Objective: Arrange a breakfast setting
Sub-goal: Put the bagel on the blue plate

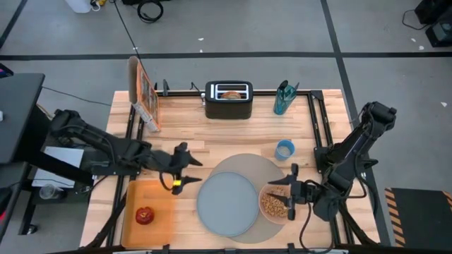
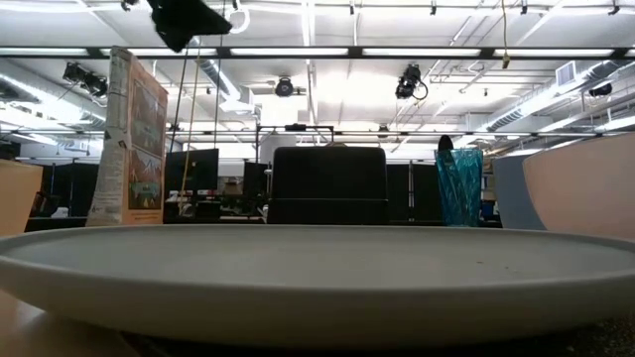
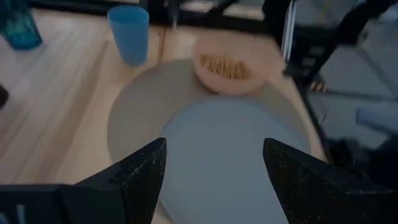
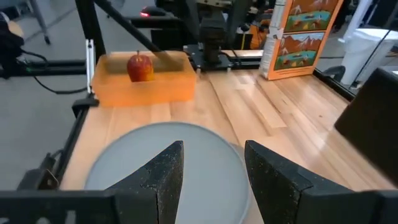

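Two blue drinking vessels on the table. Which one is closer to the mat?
The small light-blue cup, standing just off the grey mat at its far right edge. The tall teal glass stands back in the far row, right of the toaster.

Bright ceiling strip lights (image 2: 327, 52) glare in the low view; the near plate (image 2: 317, 268) is soft. The left wrist view is blurred.

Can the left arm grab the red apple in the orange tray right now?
Probably yes. The left end effector hovers open beside the orange tray, and the apple sits alone in it with nothing covering it or standing between them.
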{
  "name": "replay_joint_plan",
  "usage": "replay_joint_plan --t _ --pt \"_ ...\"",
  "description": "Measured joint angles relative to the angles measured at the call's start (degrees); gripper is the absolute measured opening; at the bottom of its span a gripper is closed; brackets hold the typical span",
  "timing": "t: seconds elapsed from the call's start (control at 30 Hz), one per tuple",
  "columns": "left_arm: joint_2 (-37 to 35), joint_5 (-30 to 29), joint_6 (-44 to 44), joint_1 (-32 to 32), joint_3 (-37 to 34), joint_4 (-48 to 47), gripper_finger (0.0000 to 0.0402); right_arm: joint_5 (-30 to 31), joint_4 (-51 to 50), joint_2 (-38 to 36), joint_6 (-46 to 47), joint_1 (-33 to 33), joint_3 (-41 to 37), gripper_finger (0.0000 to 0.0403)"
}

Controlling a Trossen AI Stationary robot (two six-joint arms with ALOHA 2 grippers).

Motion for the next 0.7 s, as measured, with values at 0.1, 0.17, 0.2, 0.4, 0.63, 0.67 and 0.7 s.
replay_joint_plan --t 0.1,0.17,0.2,0.4,0.63,0.67,0.7 --pt "2.73 -4.13 -0.54 -3.5 3.22 -3.26 0.0274 -0.35 1.23 1.55 -0.01 -0.48 0.0 0.0178" --pt "4.64 -5.75 -1.82 -5.06 5.44 -6.0 0.0274 -1.36 1.25 2.68 -0.17 -0.88 0.0 0.0178" --pt "5.49 -6.44 -2.71 -5.77 6.33 -7.17 0.0274 -1.94 1.25 3.22 -0.17 -1.09 0.0 0.0178" --pt "9.32 -6.62 -8.57 -8.91 7.33 -9.1 0.0274 -4.45 3.11 5.59 -1.02 -2.05 -0.02 0.0178" --pt "12.18 -6.83 -12.36 -9.52 7.33 -9.37 0.0274 -9.15 5.08 5.92 -2.51 -3.15 0.0 0.0178" --pt "12.24 -6.84 -12.38 -9.66 7.33 -9.45 0.0274 -10.15 4.79 5.5 -2.53 -3.28 0.0 0.0178" --pt "12.24 -6.93 -12.41 -9.82 7.33 -9.38 0.0274 -11.11 4.87 5.02 -2.46 -3.56 0.0 0.0178"
